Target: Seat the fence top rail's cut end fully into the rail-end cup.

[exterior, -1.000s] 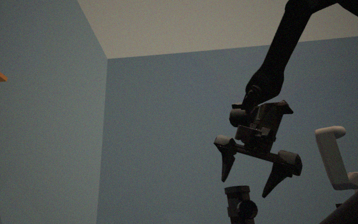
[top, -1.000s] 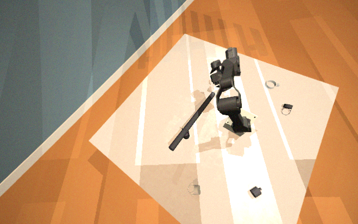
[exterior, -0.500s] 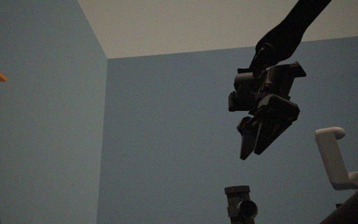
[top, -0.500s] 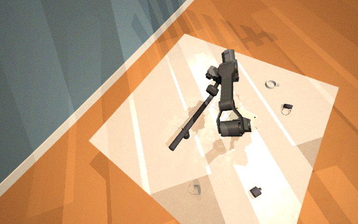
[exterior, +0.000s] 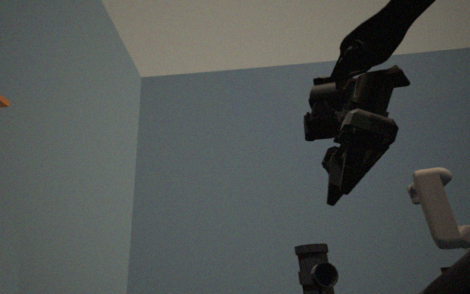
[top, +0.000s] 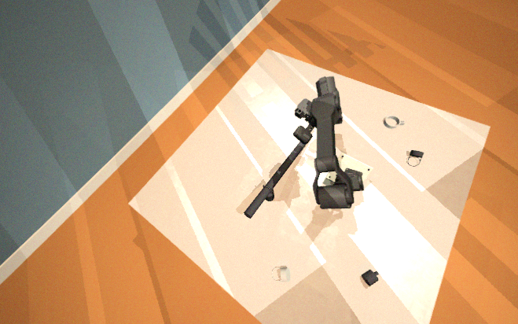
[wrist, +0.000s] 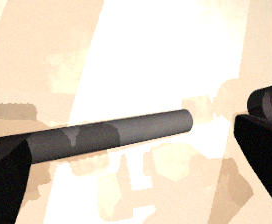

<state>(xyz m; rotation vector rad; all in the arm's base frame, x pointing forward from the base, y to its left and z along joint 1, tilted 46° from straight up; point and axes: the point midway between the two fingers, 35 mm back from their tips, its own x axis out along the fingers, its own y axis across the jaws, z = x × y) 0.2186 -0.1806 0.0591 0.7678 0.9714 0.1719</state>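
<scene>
With our gripper (top: 311, 127) (exterior: 339, 197) (wrist: 135, 136) wide open, holding nothing, above the rail (top: 278, 173) (wrist: 152, 127), we should square the fingers across it, lower, grip snugly, then push straight along its axis into the rail-end cup (exterior: 324, 274) (wrist: 268, 104), sparing the band.

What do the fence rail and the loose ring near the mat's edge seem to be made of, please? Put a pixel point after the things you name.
The rail (top: 277, 175) (wrist: 152, 127) looks like dark, painted or coated metal: smooth, evenly grey-black, with only a soft sheen; dark plastic would look similar. The loose ring (top: 386, 122) looks like bare, pale grey metal, perhaps galvanized, judging by its thin, light band, though it is small in view.
</scene>
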